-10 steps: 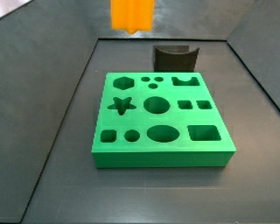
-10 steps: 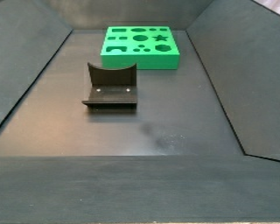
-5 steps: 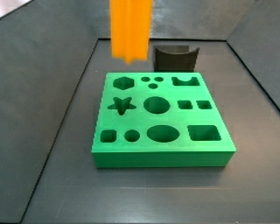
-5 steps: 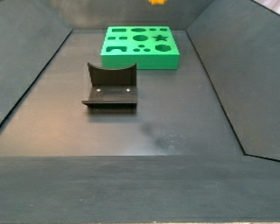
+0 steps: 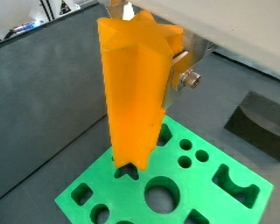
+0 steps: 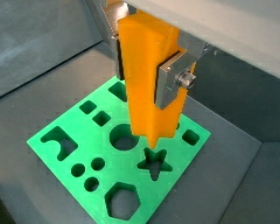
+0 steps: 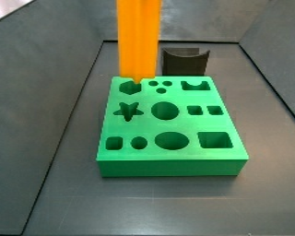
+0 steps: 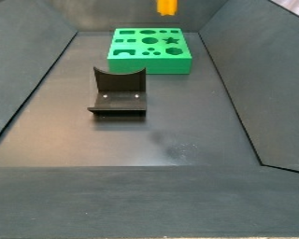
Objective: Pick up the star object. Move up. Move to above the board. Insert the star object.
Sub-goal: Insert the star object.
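Note:
The star object (image 5: 133, 96) is a long orange ridged prism hanging upright, and my gripper (image 5: 136, 61) is shut on its upper part. Silver fingers (image 6: 171, 80) press its two sides in both wrist views. The gripper (image 6: 145, 70) itself lies above the top edge of both side views. The green board (image 7: 175, 166) lies flat on the floor below. The star object (image 7: 137, 37) hangs with its lower end just over the board's far left part, apart from it. Beside that lower end the star hole (image 6: 156, 163) stands open in the board (image 6: 192, 138).
The dark fixture (image 7: 183, 61) stands just behind the board, and it also shows on the floor in front of the board (image 8: 149, 63) as the fixture (image 8: 117, 91). Sloping dark walls (image 8: 27, 93) close in the floor on both sides.
The star object has come down: its lower end was well above the board's far edge one second ago and now hangs close over the board.

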Tool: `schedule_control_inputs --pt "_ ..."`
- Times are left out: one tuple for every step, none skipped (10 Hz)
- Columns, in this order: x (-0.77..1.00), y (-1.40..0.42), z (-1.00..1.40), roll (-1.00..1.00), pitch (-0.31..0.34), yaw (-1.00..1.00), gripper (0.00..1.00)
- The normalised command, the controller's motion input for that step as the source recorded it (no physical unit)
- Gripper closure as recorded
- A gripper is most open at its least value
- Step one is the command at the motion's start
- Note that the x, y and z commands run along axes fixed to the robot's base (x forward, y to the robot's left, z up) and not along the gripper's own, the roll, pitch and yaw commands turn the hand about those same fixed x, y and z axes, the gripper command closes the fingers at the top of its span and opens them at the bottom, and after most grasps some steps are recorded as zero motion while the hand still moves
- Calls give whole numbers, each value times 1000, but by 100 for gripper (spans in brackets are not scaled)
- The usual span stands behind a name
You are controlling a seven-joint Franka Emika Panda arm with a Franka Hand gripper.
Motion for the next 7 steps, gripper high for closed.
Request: schedule_control_inputs --pt "0 0 -446 266 0 163 100" --pt "0 0 -420 314 0 151 100" --pt "0 -9 -346 276 0 120 100" --pt "0 -23 -91 10 0 0 100" --pt "0 -14 -66 0 -4 0 100" --pt "0 0 -397 166 0 31 100" --pt "0 -9 -483 210 -3 34 100"
